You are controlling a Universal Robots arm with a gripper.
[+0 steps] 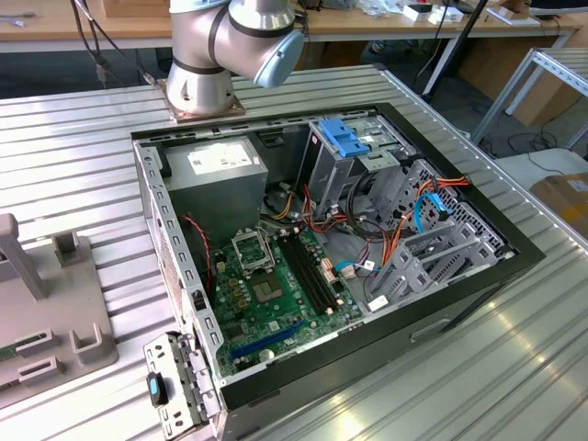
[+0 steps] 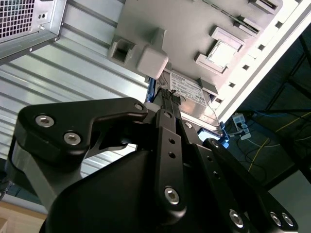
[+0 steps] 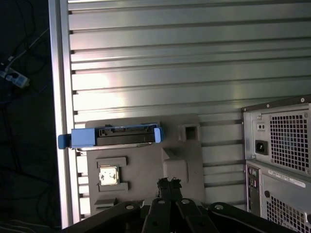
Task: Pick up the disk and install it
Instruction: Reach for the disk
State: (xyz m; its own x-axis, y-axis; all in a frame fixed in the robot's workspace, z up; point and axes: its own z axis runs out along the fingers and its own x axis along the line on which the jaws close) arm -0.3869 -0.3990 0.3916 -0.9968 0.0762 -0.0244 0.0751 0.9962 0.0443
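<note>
— How does the pincer stand?

— One gripper (image 3: 168, 183), with its two black fingers pressed together at the tips and nothing pinched between them. In the first wrist view it hangs over one grey fixture tray (image 3: 184, 160).

— And the disk?

— One disk (image 3: 114, 137), standing on edge in a slot of that tray, with its blue carrier frame around it. It is near the gripper but apart from it, with bare tray between the two. In the second wrist view its white label (image 2: 189, 91) shows just past the fingertips.

— Anything else on the tray?

— One small square chip (image 3: 109, 174) sits in its own pocket, just beside the disk's slot.

— Farther out?

— One slatted metal table (image 3: 194, 63) carries everything. One computer case (image 1: 322, 248) lies open on it, to the exterior view's right of the tray. Inside it are one green motherboard (image 1: 276, 294), one grey power supply box (image 1: 216, 175) at the far end, and one ribbed blue tab (image 1: 344, 138) on the drive bay, far and to the right.

— And the arm?

— One arm base (image 1: 197, 92) is bolted to the table beyond the case.
</note>
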